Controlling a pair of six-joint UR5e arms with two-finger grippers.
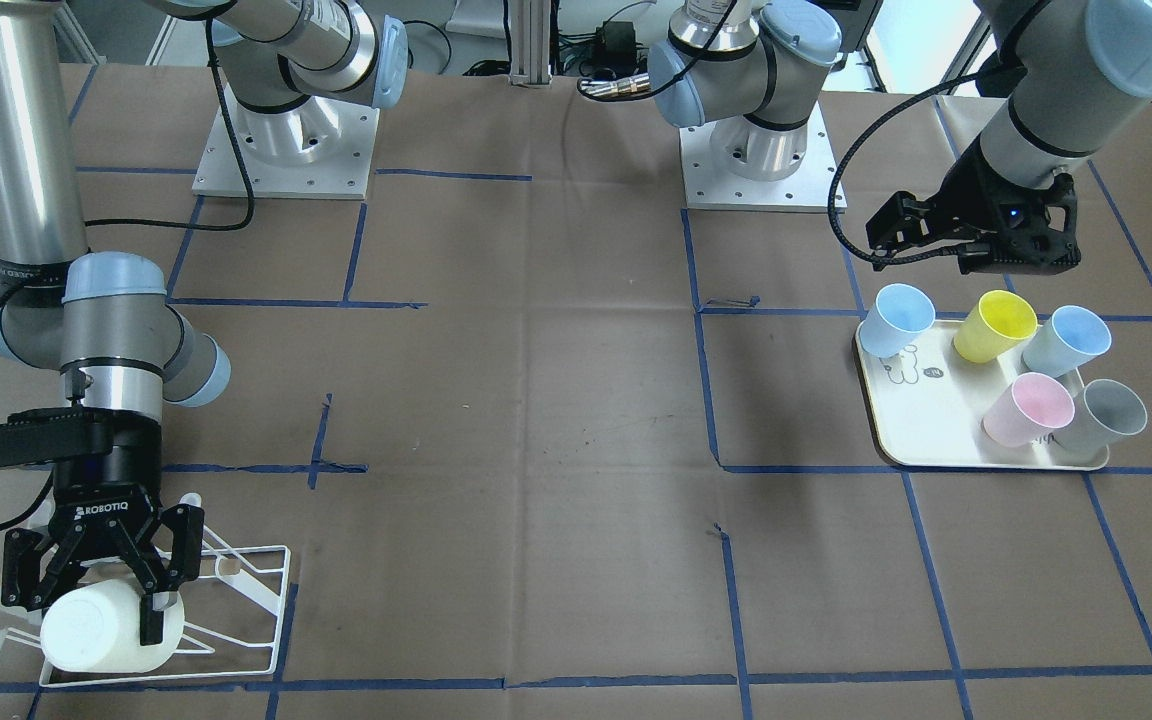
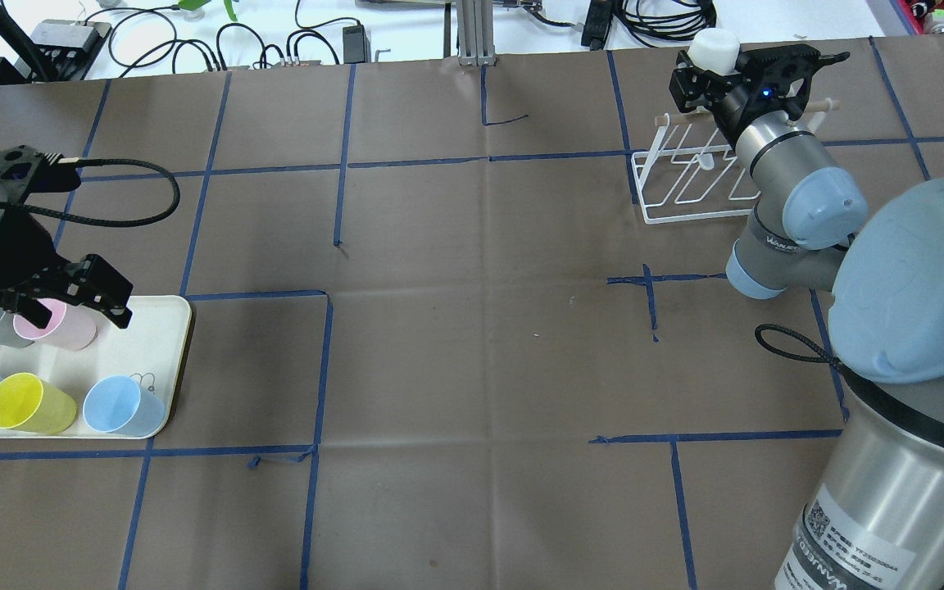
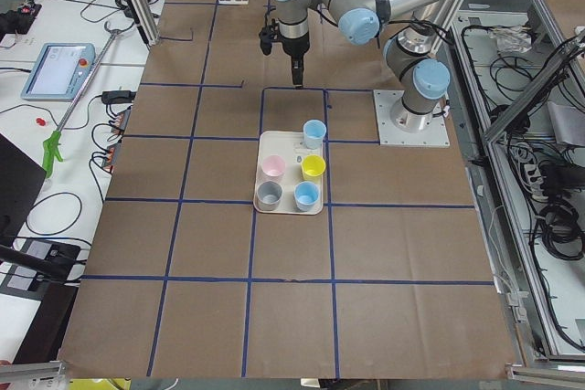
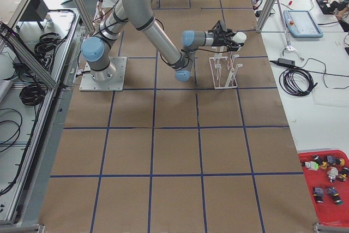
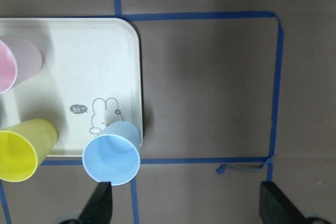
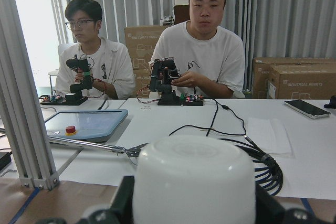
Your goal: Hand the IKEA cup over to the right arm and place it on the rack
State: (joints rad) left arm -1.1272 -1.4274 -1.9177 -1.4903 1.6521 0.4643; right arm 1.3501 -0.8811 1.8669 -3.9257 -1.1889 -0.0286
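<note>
White cup (image 1: 96,632) being held over the rack (image 1: 283,610)
The right gripper (image 1: 86,618) is clasping it, tipped on its side, just above the white wire prongs.

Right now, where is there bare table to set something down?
Bare: the wide middle stretch between the tray and the rack. Crowded: the tray, five cups under the left claw; the rack, right claw holding a white cup.
</note>
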